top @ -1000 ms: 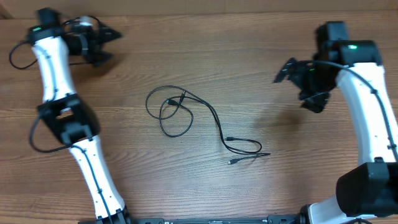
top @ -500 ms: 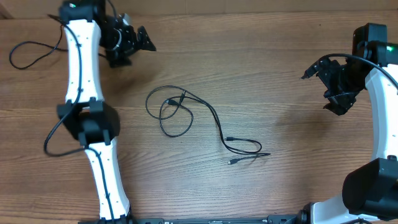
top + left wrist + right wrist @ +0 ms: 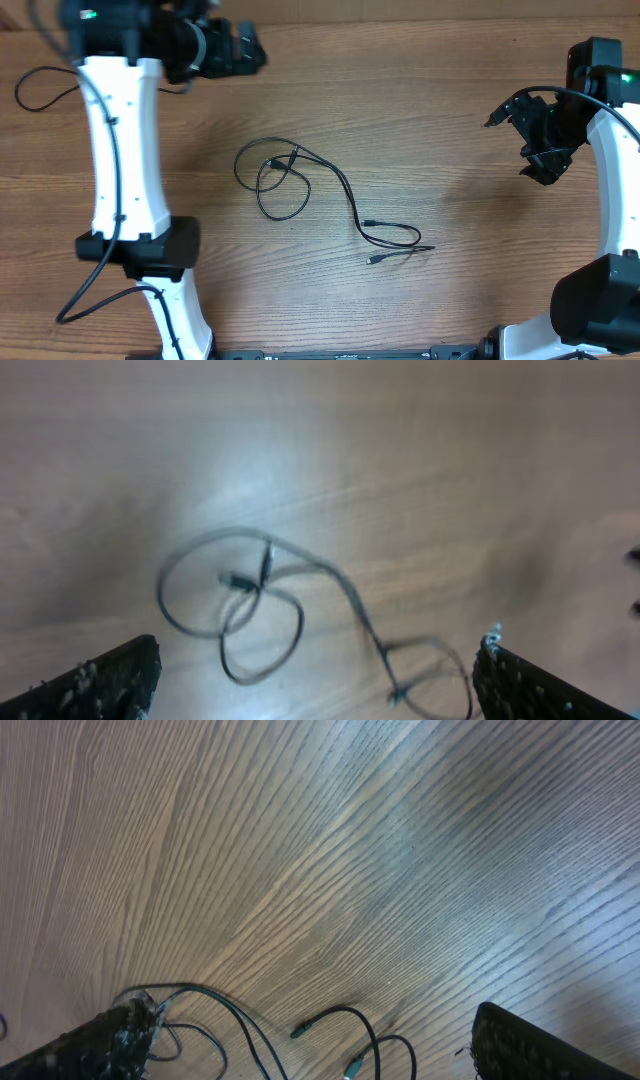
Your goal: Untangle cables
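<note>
On table (image 3: 420, 80): cables (image 3: 268, 164) well clear of left gripper (image 3: 252, 52), right gripper (image 3: 518, 150) | both jaws spread

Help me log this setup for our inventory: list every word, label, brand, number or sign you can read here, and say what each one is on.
None: no view shows any readable text.
The cables and their plugs are too thin and small to show print, and the left wrist view is blurred.
The wooden table carries no marks.
The arms show only a green light each, not lettering.
</note>
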Tool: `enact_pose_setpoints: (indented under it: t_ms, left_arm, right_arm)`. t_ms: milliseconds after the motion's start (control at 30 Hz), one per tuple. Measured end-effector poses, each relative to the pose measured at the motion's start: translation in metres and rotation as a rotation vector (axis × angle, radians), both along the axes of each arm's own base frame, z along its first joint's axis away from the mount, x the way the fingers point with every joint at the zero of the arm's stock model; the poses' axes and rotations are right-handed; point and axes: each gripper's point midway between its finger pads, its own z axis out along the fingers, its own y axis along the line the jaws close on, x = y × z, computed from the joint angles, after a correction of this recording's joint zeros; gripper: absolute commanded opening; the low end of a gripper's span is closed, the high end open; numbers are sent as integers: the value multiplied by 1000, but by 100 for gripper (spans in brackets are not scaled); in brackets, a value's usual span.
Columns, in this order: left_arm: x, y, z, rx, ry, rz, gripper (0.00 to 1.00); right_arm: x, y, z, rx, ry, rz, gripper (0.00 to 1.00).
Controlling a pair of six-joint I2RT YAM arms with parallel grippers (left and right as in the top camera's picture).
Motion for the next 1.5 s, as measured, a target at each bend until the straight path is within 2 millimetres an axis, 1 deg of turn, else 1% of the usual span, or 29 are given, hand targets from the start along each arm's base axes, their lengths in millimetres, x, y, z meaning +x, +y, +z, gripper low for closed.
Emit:
enact_pose_setpoints:
  t_ms: [133, 233, 300, 333, 433, 600, 733, 833, 867, 933, 967, 1000, 1033, 1067, 1100, 1133, 1233, 1333, 1433, 1500]
  left_arm:
    - [-12, -20, -45, 70, 144, -48, 100]
    - [-25, -21, -81, 131, 263, -62, 100]
    - [-33, -15, -105, 174, 339, -61, 78]
    - [-36, -12, -116, 197, 369, -66, 73]
    - [-36, -7, -149, 236, 410, -73, 73]
    - [-28, -6, -192, 253, 411, -77, 73]
    - [-27, -15, -222, 228, 403, -95, 73]
    - [-32, -24, -244, 213, 407, -117, 67]
    - [-35, -26, -250, 211, 411, -127, 66]
    - [-38, -32, -261, 207, 409, -142, 60]
    - [-39, -33, -265, 205, 407, -145, 56]
    - [-40, -35, -269, 204, 404, -150, 49]
    - [-40, -35, -272, 203, 402, -150, 38]
    - [-41, -36, -274, 201, 401, -154, 21]
    - [-42, -37, -275, 202, 402, -155, 7]
    - [-42, -37, -276, 200, 402, -157, 4]
    - [-44, -38, -275, 191, 411, -158, 4]
    - [-53, -41, -265, 171, 458, -165, 4]
    - [-49, -51, -237, 116, 463, -175, 4]
    - [-42, -61, -208, 64, 441, -186, 4]
  right_arm:
    - [0, 0, 0, 0, -1, 0, 100]
    - [0, 0, 0, -1, -1, 0, 100]
    - [0, 0, 0, 0, -1, -1, 100]
    - [0, 0, 0, 0, -1, 0, 100]
    - [0, 0, 0, 0, 0, 0, 100]
    - [0, 0, 0, -1, -1, 0, 100]
    - [0, 0, 0, -1, -1, 0, 100]
    - [0, 0, 0, -1, -1, 0, 100]
    - [0, 0, 0, 0, 0, 0, 100]
    - [0, 0, 0, -1, -1, 0, 100]
    - [0, 0, 0, 0, -1, 0, 100]
    - [0, 0, 0, -1, -1, 0, 100]
    - [0, 0, 0, -1, -1, 0, 100]
    - [0, 0, 0, 0, 0, 0, 100]
    - [0, 0, 0, 0, -1, 0, 100]
    - [0, 0, 0, 0, -1, 0, 100]
    - [0, 0, 0, -1, -1, 0, 100]
    - [0, 0, 0, 0, -1, 0, 100]
    - [0, 0, 0, 0, -1, 0, 100]
    - [0, 0, 0, 0, 0, 0, 100]
